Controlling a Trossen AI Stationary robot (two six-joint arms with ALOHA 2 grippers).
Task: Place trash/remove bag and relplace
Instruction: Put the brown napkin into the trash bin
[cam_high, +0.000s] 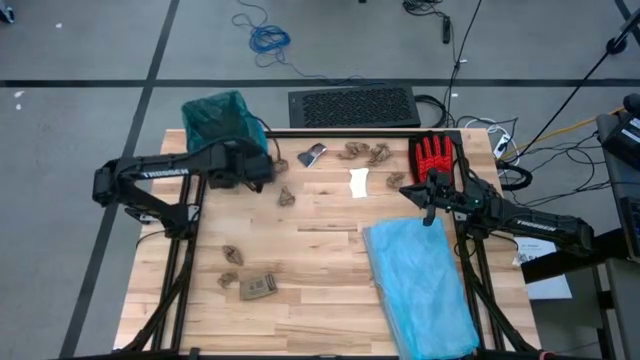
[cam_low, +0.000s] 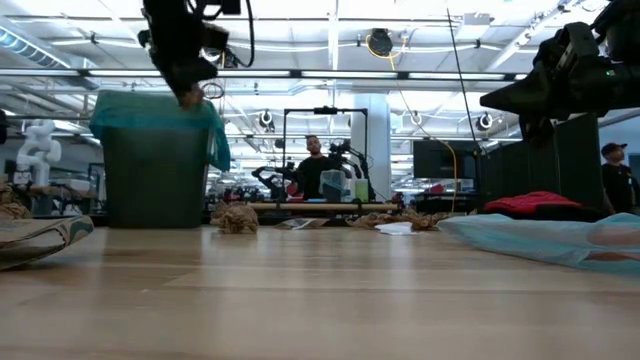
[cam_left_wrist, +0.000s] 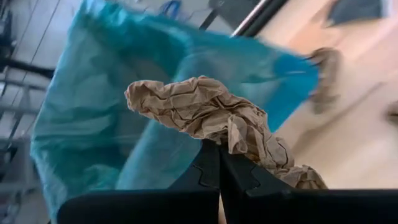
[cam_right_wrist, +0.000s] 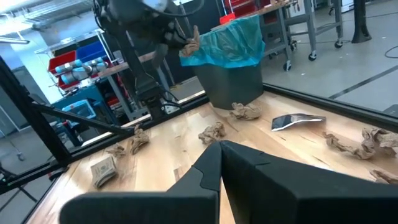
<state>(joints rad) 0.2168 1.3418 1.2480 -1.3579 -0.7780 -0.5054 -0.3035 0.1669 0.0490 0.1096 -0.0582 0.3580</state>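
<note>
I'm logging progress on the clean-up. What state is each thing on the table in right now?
Left gripper: shut on a paper wad, raised by the bin.
Right gripper: shut, empty, waiting above the table's right side.
Bin: upright, lined with the teal bag.
Pale blue bag: lying flat.
Remaining wads: scattered on the table.
Red glove: lying flat.

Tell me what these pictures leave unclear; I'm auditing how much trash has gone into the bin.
- Inside of the bag: high view, the teal liner's folds hide any contents; low view, the bin wall does.
- Wad shut in the left gripper: high view, the arm covers it.
- Card: print too small.
- Right gripper, shut: fingertips hide the table beneath.
</note>
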